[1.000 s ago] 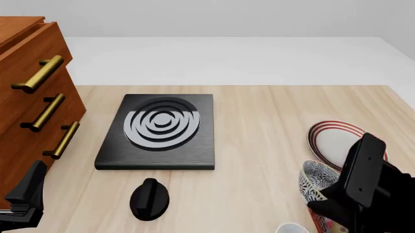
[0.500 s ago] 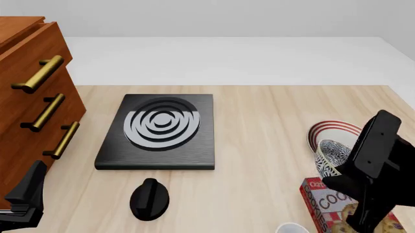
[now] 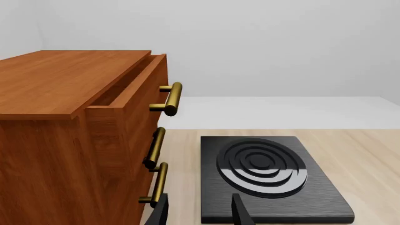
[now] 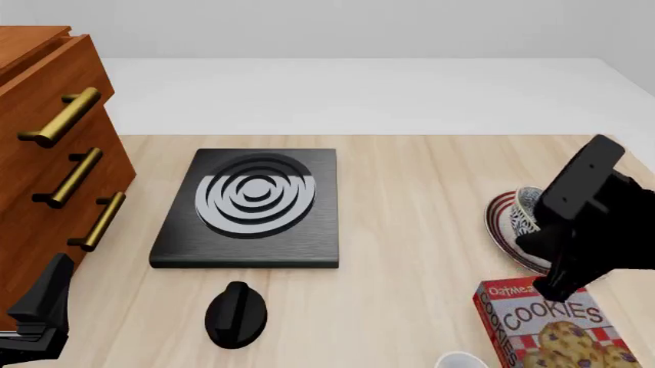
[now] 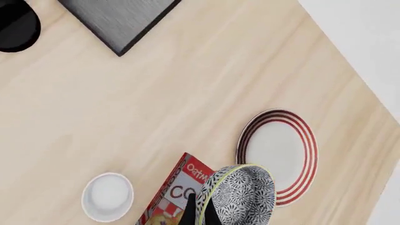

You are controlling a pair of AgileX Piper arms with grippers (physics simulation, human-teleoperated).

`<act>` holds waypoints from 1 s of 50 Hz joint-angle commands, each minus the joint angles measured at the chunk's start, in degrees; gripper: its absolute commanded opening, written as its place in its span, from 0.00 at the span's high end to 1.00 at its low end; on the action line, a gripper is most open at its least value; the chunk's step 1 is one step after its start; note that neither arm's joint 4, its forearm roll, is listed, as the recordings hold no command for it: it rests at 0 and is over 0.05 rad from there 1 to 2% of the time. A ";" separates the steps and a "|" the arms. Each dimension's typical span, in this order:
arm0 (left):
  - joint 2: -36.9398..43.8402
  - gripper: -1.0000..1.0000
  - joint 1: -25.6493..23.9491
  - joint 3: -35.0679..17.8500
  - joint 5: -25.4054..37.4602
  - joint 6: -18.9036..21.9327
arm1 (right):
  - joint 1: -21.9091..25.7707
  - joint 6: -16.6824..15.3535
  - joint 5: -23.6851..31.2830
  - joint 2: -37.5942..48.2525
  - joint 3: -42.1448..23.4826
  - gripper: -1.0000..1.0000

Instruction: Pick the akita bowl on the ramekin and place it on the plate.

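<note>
Right gripper (image 5: 198,212) jaws clamped on bowl (image 5: 240,194) rim, bowl short of plate (image 5: 278,154), ramekin (image 5: 107,196) beside cookie box (image 4: 548,322), left gripper (image 3: 198,211) jaws apart over desk (image 4: 409,230).

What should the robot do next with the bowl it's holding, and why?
Probably move the bowl gently over the plate. The right gripper has it pinched by the rim, lifted off the ramekin, but it is still short of the plate.
</note>
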 commanded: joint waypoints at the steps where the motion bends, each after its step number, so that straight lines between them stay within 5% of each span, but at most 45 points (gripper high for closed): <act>1: 0.00 0.00 0.00 0.00 0.00 0.00 | -3.68 -0.06 -4.36 4.90 -1.05 1.00; 50: 0.00 0.00 0.00 0.00 0.00 0.00 | -18.92 -2.89 -19.92 21.53 -1.59 1.00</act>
